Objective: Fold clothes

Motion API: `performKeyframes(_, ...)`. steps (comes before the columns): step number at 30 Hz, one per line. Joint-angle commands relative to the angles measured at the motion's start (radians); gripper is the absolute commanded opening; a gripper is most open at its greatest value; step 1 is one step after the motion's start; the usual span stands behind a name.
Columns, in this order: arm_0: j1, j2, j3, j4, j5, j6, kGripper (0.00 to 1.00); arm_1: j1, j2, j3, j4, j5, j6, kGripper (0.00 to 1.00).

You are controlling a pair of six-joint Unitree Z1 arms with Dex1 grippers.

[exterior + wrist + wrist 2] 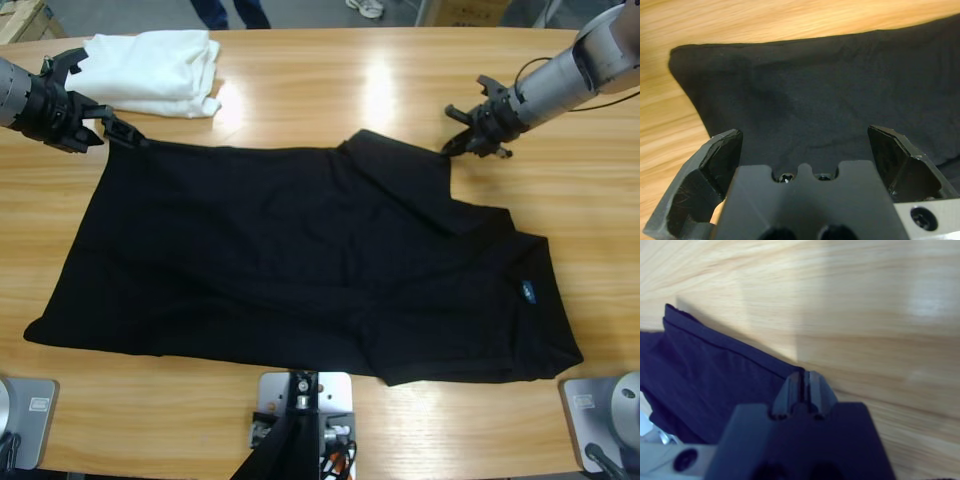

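Shirt [300, 270] spread black across the frame's middle, long axis left–right — left gripper [118, 128], jaws apart, at its upper-left corner; right gripper [458, 140] clamped on its upper-right sleeve.

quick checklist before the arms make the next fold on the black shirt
1. Left end effector open over the shirt: ok, jaws spread with fabric between them, not yet gripped.
2. Right end effector shut at the shirt's edge: ok, jaws together; they pinch cloth.
3. Shirt flat: not ok, the collar end near the blue tag is already folded and rumpled.
4. White pile clear of the shirt: not ok, it lies right beside the left corner.
5. Table beyond the shirt bare: not ok, the white pile lies there.
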Motion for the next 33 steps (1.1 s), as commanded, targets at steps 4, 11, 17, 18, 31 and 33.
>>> performKeyframes(4,0.015,0.02,0.032,0.016,0.02,-0.005,0.959,-0.009,-0.032,-0.167,0.018,-0.166,-0.208,0.0)
performKeyframes(11,0.026,0.068,0.005,0.018,0.076,-0.005,0.946,-0.008,0.029,-0.277,0.099,-0.187,-0.253,0.0)
performKeyframes(17,0.081,0.198,-0.166,0.086,0.077,0.155,0.957,0.006,0.036,-0.266,0.113,-0.185,-0.259,0.0)
performKeyframes(18,0.089,0.23,-0.22,0.112,0.071,0.22,0.962,0.014,0.039,-0.265,0.117,-0.186,-0.261,0.0)
performKeyframes(31,0.227,0.539,-0.687,0.561,-0.217,0.446,0.643,0.049,0.078,-0.268,0.125,-0.193,-0.259,0.0)
performKeyframes(33,0.233,0.547,-0.692,0.562,-0.239,0.489,0.665,0.049,0.082,-0.269,0.125,-0.193,-0.259,0.0)
